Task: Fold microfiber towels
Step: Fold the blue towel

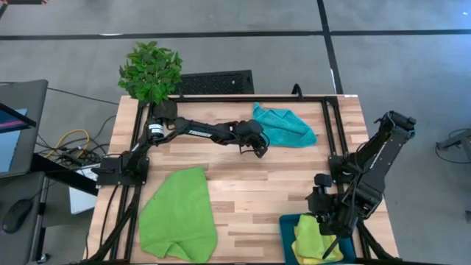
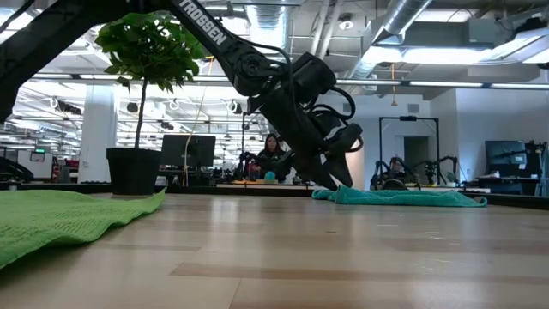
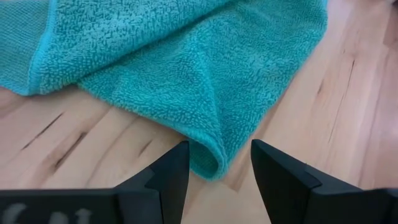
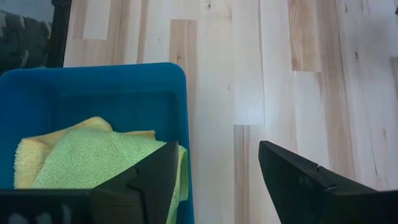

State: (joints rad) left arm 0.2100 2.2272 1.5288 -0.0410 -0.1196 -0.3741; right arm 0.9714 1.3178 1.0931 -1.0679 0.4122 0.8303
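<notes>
Four microfiber towels show on or beside the pale wooden counter [image 1: 250, 184]: a turquoise towel [image 1: 283, 126] lies rumpled near the counter's far edge, a large lime green towel [image 1: 176, 217] is spread over the near left part with one corner folded under, and a second lime green towel [image 1: 318, 237] sits on top of a yellow towel [image 1: 303, 246], both folded inside a blue bin [image 1: 287, 228] at the near right corner. The left gripper [image 1: 260, 149] reaches across the counter from its base on the left and hangs just beside the near corner of the turquoise towel; in the left wrist view its two dark fingers [image 3: 171, 174] stand apart, one on each side of a raised fold at the cloth's corner, and it cannot be told whether they touch the fabric. In the low view the same gripper [image 2: 336, 176] tilts down with its tips close to the counter, right at the end of the turquoise towel [image 2: 399, 196]. The right gripper [image 1: 330, 237] hovers above the blue bin with its fingers [image 4: 146, 177] spread wide and nothing between them, the stacked towels below. A potted plant [image 1: 151, 71] stands at the far left corner of the counter. In the room beyond the counter, a person [image 2: 273, 154] is seated at a desk.
</notes>
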